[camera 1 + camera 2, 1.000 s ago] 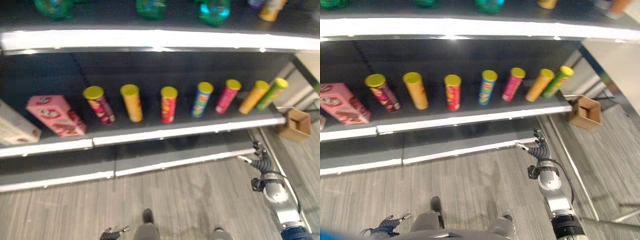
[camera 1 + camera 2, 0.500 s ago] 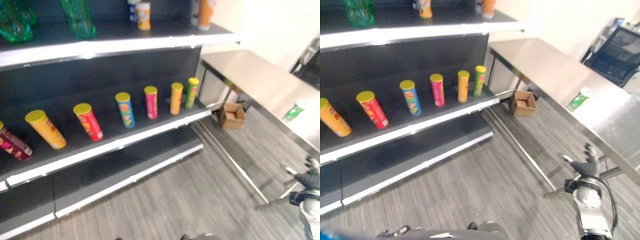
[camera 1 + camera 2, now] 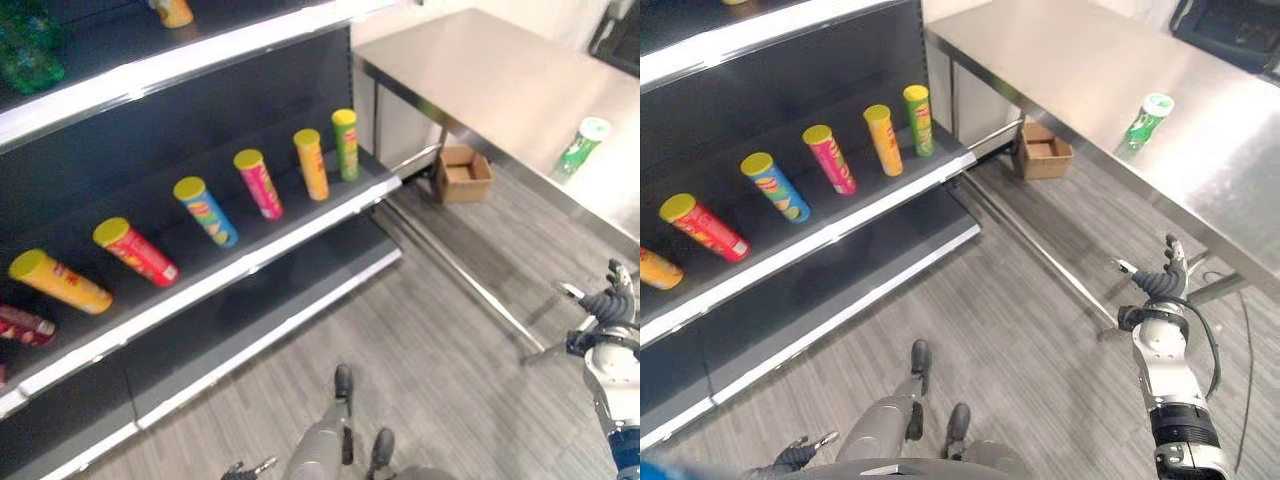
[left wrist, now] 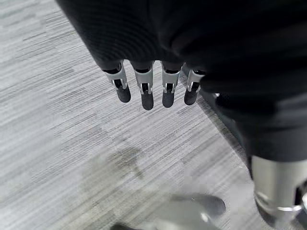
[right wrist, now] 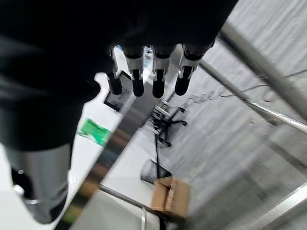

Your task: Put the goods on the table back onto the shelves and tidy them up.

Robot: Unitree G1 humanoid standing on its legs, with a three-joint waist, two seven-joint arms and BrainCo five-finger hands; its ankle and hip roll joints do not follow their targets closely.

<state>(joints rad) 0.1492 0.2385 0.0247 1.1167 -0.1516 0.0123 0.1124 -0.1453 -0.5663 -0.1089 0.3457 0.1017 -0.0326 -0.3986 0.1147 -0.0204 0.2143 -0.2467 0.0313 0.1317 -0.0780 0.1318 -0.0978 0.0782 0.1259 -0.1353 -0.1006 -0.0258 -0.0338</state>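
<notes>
A green tube can with a white lid (image 3: 580, 145) stands alone on the steel table (image 3: 480, 60) at the right; it also shows in the right wrist view as the green can (image 5: 96, 130). My right hand (image 3: 1155, 290) hangs low beside the table's front edge, below and short of the can, fingers (image 5: 158, 79) straight, holding nothing. My left hand (image 3: 795, 455) hangs at the lower left over the floor, its fingers (image 4: 146, 91) straight and empty. Several yellow-lidded tube cans (image 3: 258, 182) stand in a row on the dark shelf (image 3: 250, 265) at the left.
An open cardboard box (image 3: 460, 172) sits on the floor under the table by the shelf's end. The table's metal legs and crossbar (image 3: 470, 290) run along the floor between the shelf and my right hand. Green bottles (image 3: 25, 50) stand on the upper shelf.
The camera has swung right and down, so the shelf slid left and the table with the green can came further into view. Both hands stay open and empty.
</notes>
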